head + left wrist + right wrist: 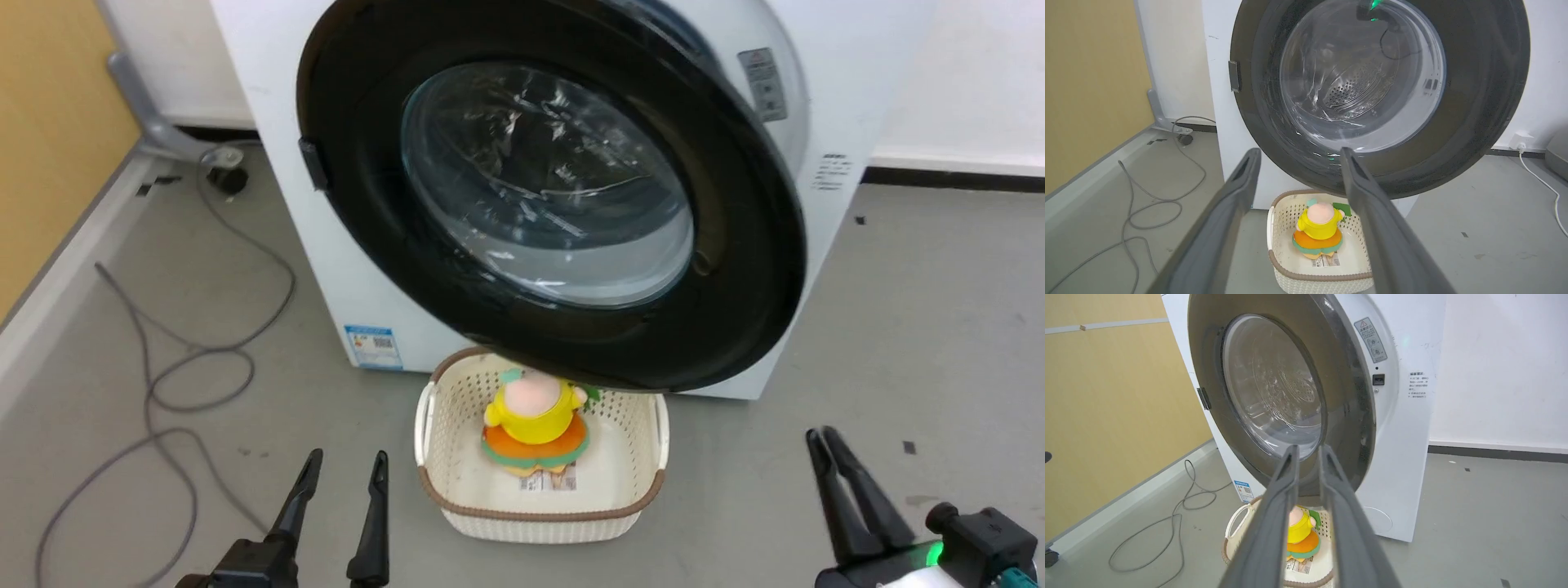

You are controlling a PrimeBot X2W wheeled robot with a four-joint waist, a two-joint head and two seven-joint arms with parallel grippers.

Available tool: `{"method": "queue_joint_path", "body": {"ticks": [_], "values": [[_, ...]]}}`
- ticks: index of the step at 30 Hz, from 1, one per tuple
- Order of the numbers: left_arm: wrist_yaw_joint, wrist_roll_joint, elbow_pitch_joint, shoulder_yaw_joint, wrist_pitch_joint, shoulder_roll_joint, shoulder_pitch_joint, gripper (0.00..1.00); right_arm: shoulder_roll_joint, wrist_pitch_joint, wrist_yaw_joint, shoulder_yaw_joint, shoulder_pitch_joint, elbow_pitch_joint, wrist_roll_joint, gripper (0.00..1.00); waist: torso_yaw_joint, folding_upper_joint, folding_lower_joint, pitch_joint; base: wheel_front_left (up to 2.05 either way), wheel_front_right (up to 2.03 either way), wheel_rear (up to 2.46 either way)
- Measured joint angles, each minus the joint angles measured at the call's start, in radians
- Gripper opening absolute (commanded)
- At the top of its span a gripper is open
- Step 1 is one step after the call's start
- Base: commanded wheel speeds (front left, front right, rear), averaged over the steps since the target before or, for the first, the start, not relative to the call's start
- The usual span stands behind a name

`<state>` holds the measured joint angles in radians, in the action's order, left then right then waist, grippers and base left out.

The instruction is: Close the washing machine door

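Washing machine door is not shut yet. It hangs ajar in front of the white washer, which stands at the far edge of the floor, against the wall. The left side of the door carries a small dark fitting that I take for the hinge, and this side lies close to the washer front. The right side stands out toward the robot. In the right wrist view a small black slot shows on the washer front just beside the right rim of the door. I judge that the latch must catch there.

Both grippers are low and well apart from the door. The left gripper has its fingers apart with nothing between them. The right gripper has its fingers almost together, with only a thin gap, and it also holds nothing.

No grasp is needed for this step. The right gripper is the better choice, because it is on the free side of the door. Its fingers should be kept together for stiffness and laid on the black rim at the right, not on the glass bowl, since this place is farthest from the hinge. The push should follow the swing of the door and go on until the latch catches, because a door that only rests on the front may spring back. The arm should pass above the basket with the soft toy. The basket sits on the floor just in front of the washer, under the lower rim of the door, and it could be knocked.
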<state>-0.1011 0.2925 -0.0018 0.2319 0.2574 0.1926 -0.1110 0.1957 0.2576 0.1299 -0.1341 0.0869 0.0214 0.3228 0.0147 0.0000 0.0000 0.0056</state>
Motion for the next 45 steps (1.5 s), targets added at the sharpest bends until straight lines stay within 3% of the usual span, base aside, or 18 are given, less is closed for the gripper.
{"method": "queue_joint_path", "body": {"ticks": [9, 24, 37, 45], "values": [[0.026, -0.030, -0.002, -0.005, 0.000, -0.056, 0.044, 1.00, 0.091, 0.000, 0.000, -0.107, -0.147, 0.004, 0.023, 0.00, 0.056, 0.0000, 0.0000, 0.089, 0.00, 0.00, 0.00], [0.071, -0.054, -0.011, -0.019, 0.000, -0.114, 0.159, 1.00, 0.357, -0.018, 0.001, -0.151, -0.549, 0.248, 0.192, 0.00, 0.178, 0.0000, 0.0001, 0.266, 0.00, 0.00, 0.00], [0.078, -0.082, -0.024, -0.027, 0.000, -0.132, 0.218, 1.00, 0.437, -0.107, 0.002, -0.121, -0.825, 0.448, 0.285, 0.00, 0.222, 0.0000, 0.0001, 0.383, 0.00, 0.00, 0.00], [0.079, -0.089, -0.026, -0.022, 0.000, -0.139, 0.234, 1.00, 0.444, -0.136, 0.006, -0.109, -0.932, 0.560, 0.314, 0.00, 0.225, 0.0000, 0.0001, 0.407, 0.00, 0.00, 0.00]]}}
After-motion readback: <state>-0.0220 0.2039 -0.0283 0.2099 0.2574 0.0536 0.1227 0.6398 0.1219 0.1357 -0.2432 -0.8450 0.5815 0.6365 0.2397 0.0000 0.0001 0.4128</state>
